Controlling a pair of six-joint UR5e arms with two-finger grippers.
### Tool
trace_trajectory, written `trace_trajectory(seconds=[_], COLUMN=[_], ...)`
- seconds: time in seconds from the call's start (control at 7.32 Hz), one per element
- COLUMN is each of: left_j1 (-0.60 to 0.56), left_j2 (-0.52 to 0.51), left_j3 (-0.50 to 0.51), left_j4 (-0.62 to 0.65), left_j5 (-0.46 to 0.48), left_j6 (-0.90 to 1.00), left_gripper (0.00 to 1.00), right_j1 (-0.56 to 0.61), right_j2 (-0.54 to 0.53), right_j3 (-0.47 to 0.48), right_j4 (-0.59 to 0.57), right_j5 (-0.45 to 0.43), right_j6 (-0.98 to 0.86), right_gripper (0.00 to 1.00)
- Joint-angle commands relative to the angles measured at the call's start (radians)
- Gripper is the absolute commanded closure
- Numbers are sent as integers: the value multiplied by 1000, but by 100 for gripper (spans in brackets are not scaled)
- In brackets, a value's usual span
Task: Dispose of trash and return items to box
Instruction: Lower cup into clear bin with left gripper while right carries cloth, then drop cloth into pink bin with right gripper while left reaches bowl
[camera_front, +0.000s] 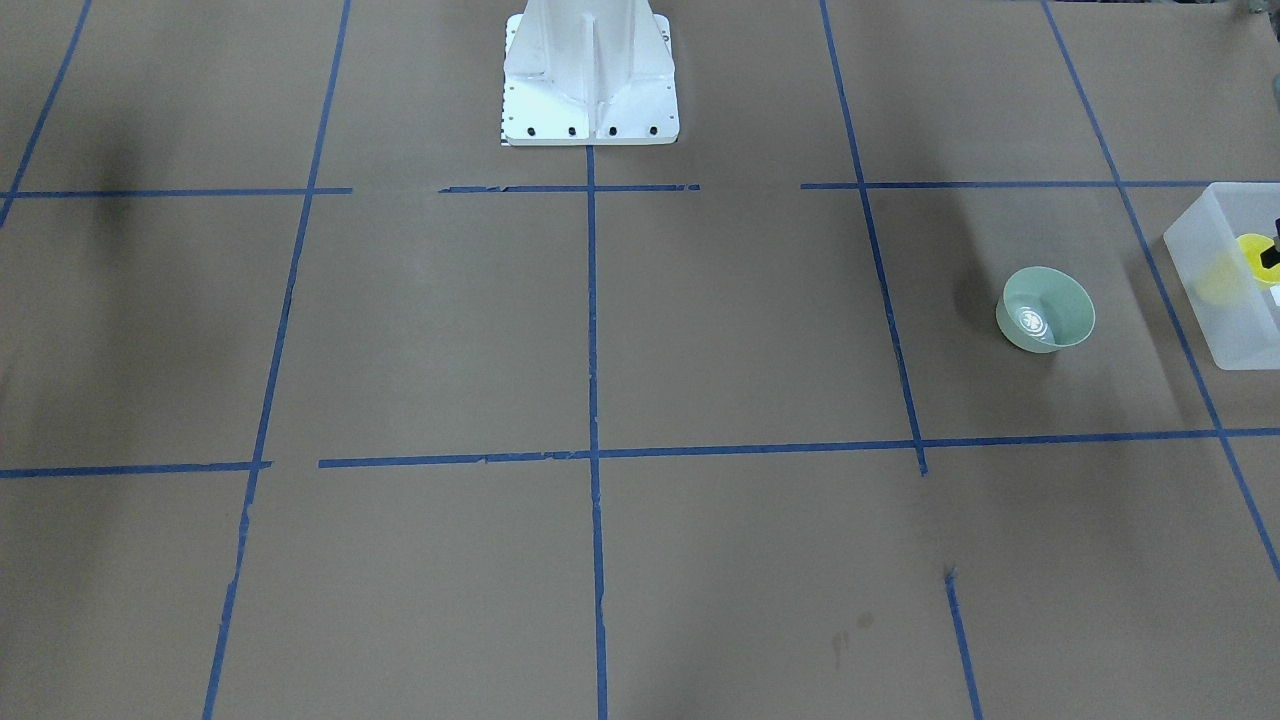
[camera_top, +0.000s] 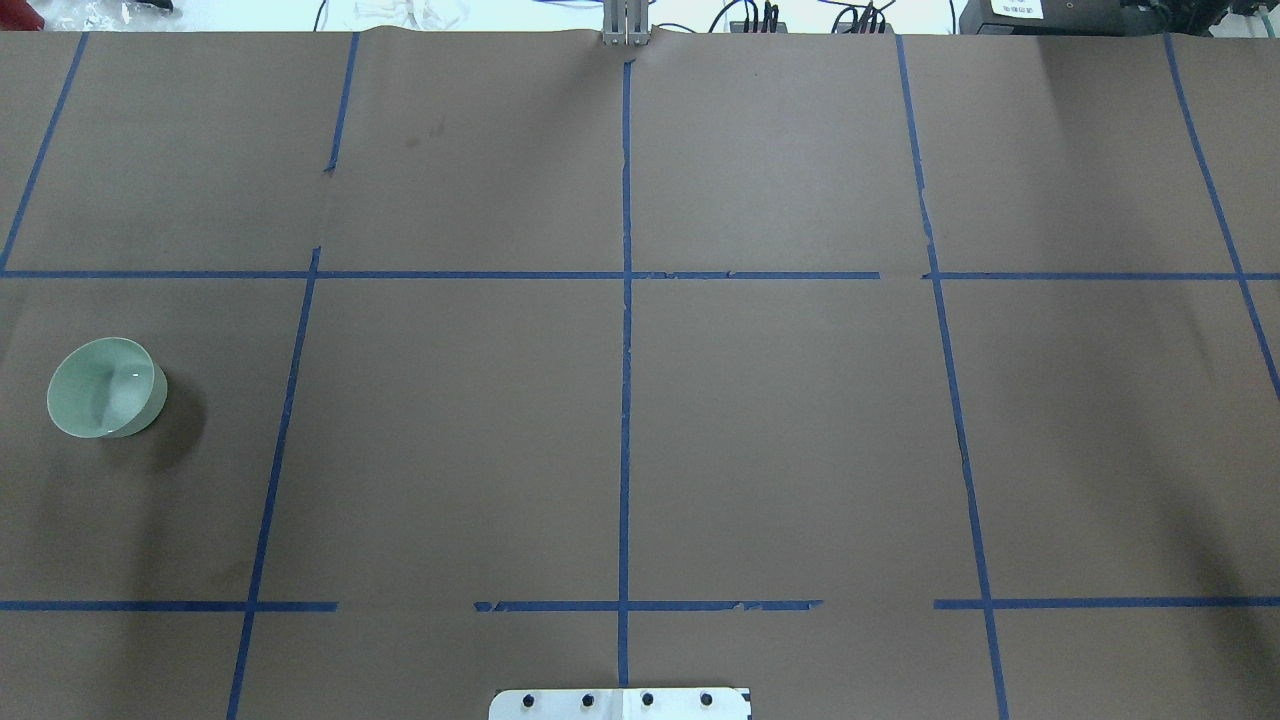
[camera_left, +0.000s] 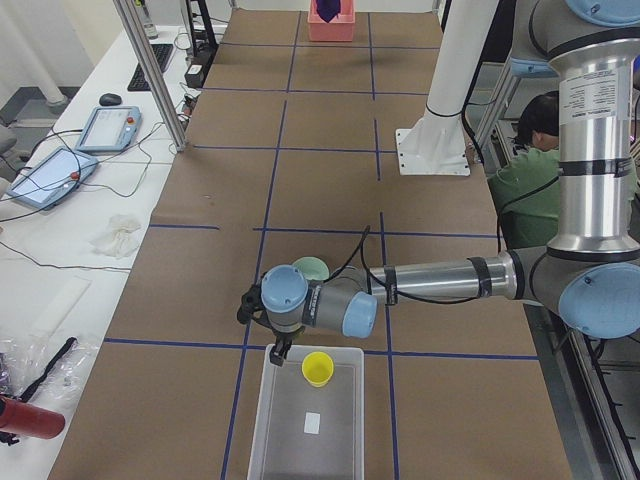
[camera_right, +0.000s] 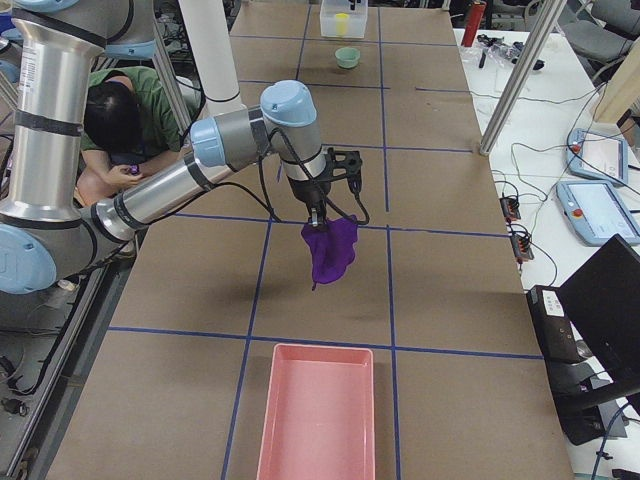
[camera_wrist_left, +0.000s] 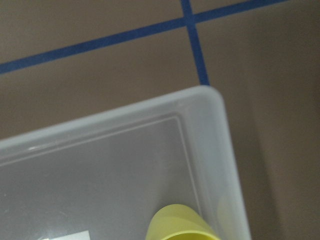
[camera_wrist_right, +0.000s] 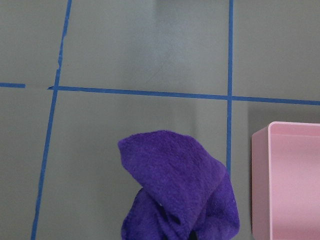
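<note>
Quick rundown from us. The yellow cup (camera_left: 318, 367) is standing upright inside the box (camera_left: 258, 430), at the end closest to the bowl (camera_left: 310, 268); per the left wrist cam it's tucked near a rounded corner. There's also a little white slip (camera_left: 312, 423) flat on the box floor, apart from the cup. The left gripper (camera_left: 277, 350) hangs over that same end of the box, near the cup; it only shows properly from the side cam, so tbh we can't tell if its jaws are apart or together. The bowl is outside the box, mouth up on the table (camera_top: 780, 420); it's near the box but w/ a gap of bare table between them.

Other end of the table: the right gripper (camera_right: 316, 214) is up in the air w/ a purple cloth (camera_right: 330, 250) dangling from it; the jaws are clamped on the top of the cloth, which shows bunched up right at the bottom edge of the right wrist cam. The cloth hangs clear of the table, w/ its shadow on the paper below. The pink tray (camera_right: 315, 420) sits on the table near the cloth but not under it; in the wrist cam we see it off to one side of the cloth, not touching.
</note>
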Motion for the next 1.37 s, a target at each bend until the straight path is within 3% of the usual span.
trace_trajectory(seconds=[0.0,0.27,0.41,0.55,0.68,1.09,1.23], left_j1=[-4,64,158,230,272,307,322], left_j2=[-27,14,20,25,40,51,51], left_j3=[-131,-121,-110,-92,-69,-52,-47], left_j4=[35,-139,-267,-389,-484,-531,-531], left_j5=[21,28,49,121,130,185,207], left_j6=[-163,-338,-508,-637,-708,-717,-718], left_gripper=[0,0,0,0,0,0,0], right_j1=[63,138,152,163,172,197,200], right_j2=[2,7,10,10,10,16,72], right_j3=[-48,-140,-160,-190,-235,-504,-604], right_j4=[-29,-29,-29,-21,-15,226,317], right_j5=[-13,-20,-49,-63,-62,-64,-71], right_j6=[-120,-283,-321,-354,-402,-480,-480], right_gripper=[100,100,100,100,100,100,100])
